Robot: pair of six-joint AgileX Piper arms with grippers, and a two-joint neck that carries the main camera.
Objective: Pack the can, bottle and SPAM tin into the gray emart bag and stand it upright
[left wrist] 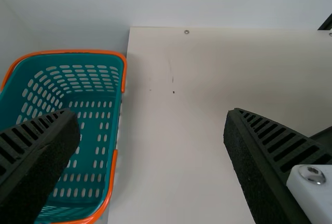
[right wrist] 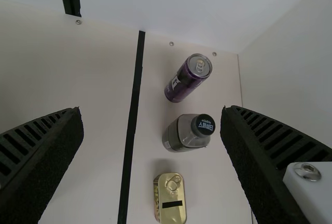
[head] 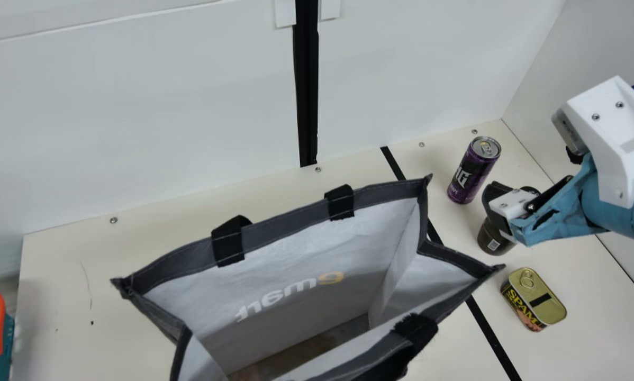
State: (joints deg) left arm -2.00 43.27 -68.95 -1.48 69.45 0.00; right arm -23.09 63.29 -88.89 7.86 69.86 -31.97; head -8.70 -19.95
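On the cream worktop (head: pixel 68 286) nothing looks packed so far: all three goods are out on it, right where I'd expect them at the start of the job. The gray emart bag (head: pixel 288 218) is the part that looks ready, upright with its mouth spread wide; I can see some of its base, though the near side hides the rest. A teal basket (left wrist: pixel 67 52) with orange handles sits off beyond the worktop's left edge and seems to have no part in this.

Then the two claws. The left claw (left wrist: pixel 150 115) is spread wide with nothing in it, and so is the right claw (right wrist: pixel 151 112), which is over by the goods, so I'd say the first grasp remains to be made.

The dark-capped bottle (right wrist: pixel 181 136) stands in the middle of the row, partly behind the right claw in the main view. The purple drink can (head: pixel 468 174) stands beside it, nearer the back wall. Smallest is the SPAM tin (head: pixel 536 299), on the bottle's other side, pull-tab lid up. All three have yet to go in; the bag's standing is what must survive the loading.
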